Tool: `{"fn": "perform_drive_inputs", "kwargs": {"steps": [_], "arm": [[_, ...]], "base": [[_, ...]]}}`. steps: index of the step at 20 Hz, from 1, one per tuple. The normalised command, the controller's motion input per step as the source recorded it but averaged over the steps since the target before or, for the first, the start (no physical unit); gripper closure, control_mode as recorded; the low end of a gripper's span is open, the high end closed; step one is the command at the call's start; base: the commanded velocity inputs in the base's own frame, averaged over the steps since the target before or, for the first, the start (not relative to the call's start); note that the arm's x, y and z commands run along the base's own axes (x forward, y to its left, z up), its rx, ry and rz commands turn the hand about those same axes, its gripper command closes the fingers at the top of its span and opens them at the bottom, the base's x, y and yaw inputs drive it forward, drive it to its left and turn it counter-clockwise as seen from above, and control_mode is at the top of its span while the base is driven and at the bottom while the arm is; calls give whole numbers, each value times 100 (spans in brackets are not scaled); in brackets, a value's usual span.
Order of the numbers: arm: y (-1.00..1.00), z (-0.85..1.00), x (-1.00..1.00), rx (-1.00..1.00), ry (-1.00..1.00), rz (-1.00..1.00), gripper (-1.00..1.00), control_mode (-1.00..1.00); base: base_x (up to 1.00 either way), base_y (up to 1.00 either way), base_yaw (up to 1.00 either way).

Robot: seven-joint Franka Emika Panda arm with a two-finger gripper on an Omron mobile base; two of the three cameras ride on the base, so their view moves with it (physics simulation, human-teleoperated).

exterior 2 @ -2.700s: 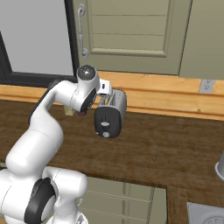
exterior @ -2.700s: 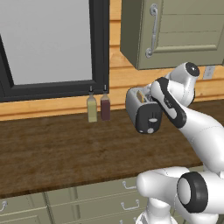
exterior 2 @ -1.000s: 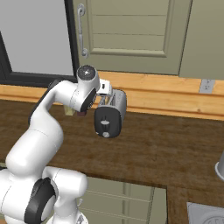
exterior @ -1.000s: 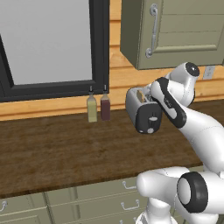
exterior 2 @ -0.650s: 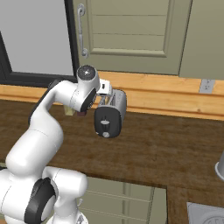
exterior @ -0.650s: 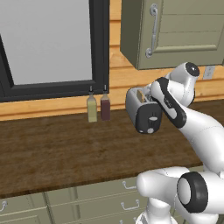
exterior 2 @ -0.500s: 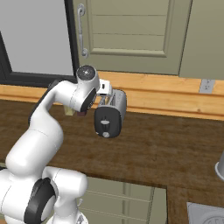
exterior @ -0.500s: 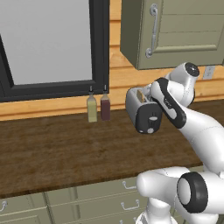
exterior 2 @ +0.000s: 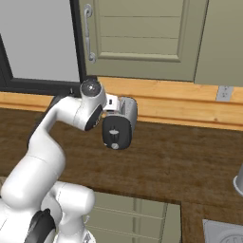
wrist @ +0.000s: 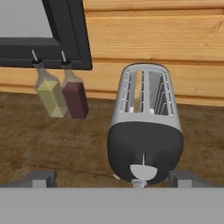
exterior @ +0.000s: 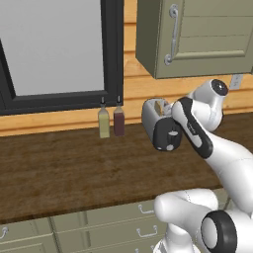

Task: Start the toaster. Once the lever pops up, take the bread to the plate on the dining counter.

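Worktop: toaster (wrist: 145,131) between hand (wrist: 110,177) (open).

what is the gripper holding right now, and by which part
Nothing. The gripper is open, its fingers either side of the toaster, near the lever.

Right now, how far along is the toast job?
Early. Done: bread sits in the toaster's left slot. In hand: nothing; the open gripper hovers by the lever, low on the black end panel. Left: pressing the lever, retrieving the bread, carrying it to the plate.
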Motion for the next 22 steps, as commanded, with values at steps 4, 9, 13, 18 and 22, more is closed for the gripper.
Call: {"fn": "perform_drive_inputs", "kwargs": {"steps": [4, 9, 13, 18, 22], "arm": [[6, 0, 34, 0, 0, -9, -100, -100], [6, 0, 59, 0, 1, -9, -100, -100], [0, -10, 34, -1, 4, -2, -100, -100], [-13, -14, 8, -1, 0, 0, -100, -100], [-18, -1, 22, 0, 0, 0, -100, -100]], "base": [[0, 0, 0], [0, 0, 0], [0, 0, 0], [0, 0, 0], [0, 0, 0]]}}
